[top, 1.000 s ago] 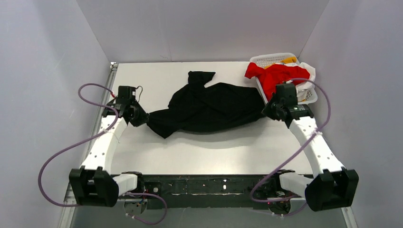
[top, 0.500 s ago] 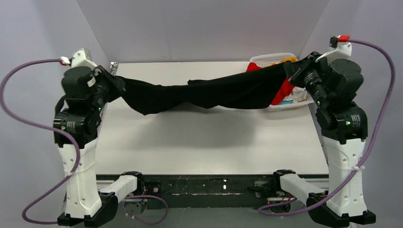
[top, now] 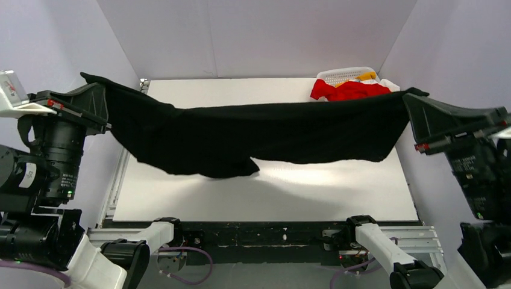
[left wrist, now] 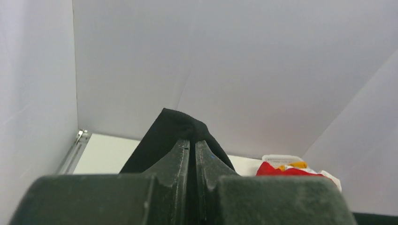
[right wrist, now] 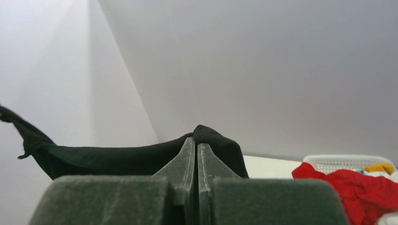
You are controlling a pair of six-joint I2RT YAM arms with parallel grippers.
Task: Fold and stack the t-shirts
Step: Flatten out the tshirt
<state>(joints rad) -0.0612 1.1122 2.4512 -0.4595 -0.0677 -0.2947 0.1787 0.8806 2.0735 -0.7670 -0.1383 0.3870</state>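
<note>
The black t-shirt [top: 259, 135] hangs stretched in the air between both grippers, high above the table, sagging lowest at centre left. My left gripper [top: 90, 90] is shut on its left end, which shows in the left wrist view as black cloth [left wrist: 176, 123] above the closed fingertips [left wrist: 183, 145]. My right gripper [top: 416, 99] is shut on its right end, black cloth [right wrist: 211, 136] in the right wrist view. A red t-shirt [top: 349, 90] lies over the white basket, with yellow [top: 366, 75] and white [top: 388, 83] cloth beside it.
The white lattice basket [top: 337, 74] stands at the table's far right corner. The white table [top: 271, 192] lies below the hanging shirt. Grey walls close in at the back and both sides.
Both arms have risen steeply and spread apart, lifting the black t-shirt off the table and pulling it out into a wide hanging band.
</note>
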